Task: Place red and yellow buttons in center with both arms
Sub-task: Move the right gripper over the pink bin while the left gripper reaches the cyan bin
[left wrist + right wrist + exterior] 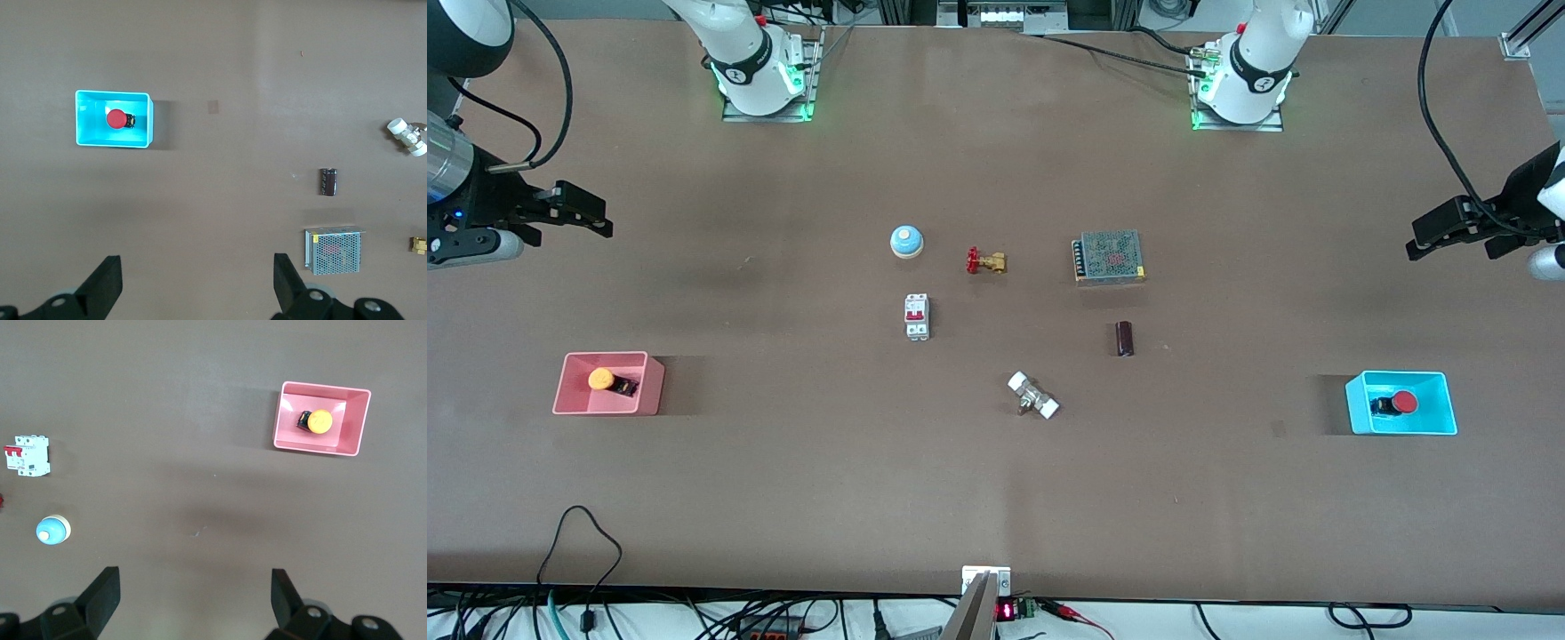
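Note:
The yellow button [601, 380] lies in the pink bin [649, 391] toward the right arm's end of the table; the right wrist view shows it too [319, 421]. The red button [1403, 403] lies in the cyan bin [1352, 404] toward the left arm's end; it also shows in the left wrist view [117, 119]. My right gripper [596, 218] hangs open and empty, high over bare table at the right arm's end [195, 587]. My left gripper [1423, 238] hangs open and empty, high over bare table at the left arm's end [197, 270]. The brown center of the table [996, 480] is bare nearer the camera.
In the middle stand a blue-and-white dome [906, 241], a brass valve with a red handle [985, 261], a white circuit breaker [917, 316], a mesh power supply [1109, 257], a dark cylinder [1125, 339] and a white-ended fitting [1033, 396].

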Controlling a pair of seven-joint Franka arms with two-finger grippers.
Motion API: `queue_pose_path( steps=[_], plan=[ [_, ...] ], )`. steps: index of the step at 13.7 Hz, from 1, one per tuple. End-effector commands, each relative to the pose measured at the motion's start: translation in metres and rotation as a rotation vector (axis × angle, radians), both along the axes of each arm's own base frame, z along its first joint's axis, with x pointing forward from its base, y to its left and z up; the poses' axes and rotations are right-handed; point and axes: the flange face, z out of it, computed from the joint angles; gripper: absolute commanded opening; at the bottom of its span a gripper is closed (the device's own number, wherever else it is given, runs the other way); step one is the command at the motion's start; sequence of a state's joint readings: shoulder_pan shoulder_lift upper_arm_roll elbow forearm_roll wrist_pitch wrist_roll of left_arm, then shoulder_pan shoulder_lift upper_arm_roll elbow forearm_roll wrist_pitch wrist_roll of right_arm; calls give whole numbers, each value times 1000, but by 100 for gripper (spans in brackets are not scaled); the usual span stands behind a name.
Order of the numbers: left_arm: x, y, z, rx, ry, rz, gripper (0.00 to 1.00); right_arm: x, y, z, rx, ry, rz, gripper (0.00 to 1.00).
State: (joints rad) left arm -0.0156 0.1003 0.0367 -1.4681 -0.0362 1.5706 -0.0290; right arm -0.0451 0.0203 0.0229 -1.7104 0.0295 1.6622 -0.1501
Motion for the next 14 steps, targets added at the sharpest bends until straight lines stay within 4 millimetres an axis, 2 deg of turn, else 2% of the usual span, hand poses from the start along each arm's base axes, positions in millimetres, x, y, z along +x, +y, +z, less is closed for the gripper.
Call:
queue_pose_path(
  steps=[1, 4, 7, 9, 10, 11, 13, 14],
  plan=[
    [-8, -1, 4, 1, 4, -3, 100, 0, -9, 2, -7, 10, -30, 100],
    [-5, -4, 2, 2, -1, -7, 100, 6, -9, -11, -14, 30, -12, 100],
    [13, 2, -40, 2, 73, 3, 100, 13, -15, -31, -12, 62, -19, 100],
    [26, 10, -71, 1, 121, 17, 100, 18, -41, -43, 7, 69, -70, 100],
    [39, 12, -103, 6, 164, 17, 100, 22, -50, -50, 3, 63, -82, 100],
    [57, 14, -124, 22, 174, 19, 100, 30, -52, -59, -3, 48, -83, 100],
    [71, 35, -160, 34, 210, 42, 100, 47, -61, -84, -13, 15, -99, 100],
    [78, 46, -175, 31, 200, 53, 100, 57, -74, -111, -26, 17, -117, 100]
  ],
)
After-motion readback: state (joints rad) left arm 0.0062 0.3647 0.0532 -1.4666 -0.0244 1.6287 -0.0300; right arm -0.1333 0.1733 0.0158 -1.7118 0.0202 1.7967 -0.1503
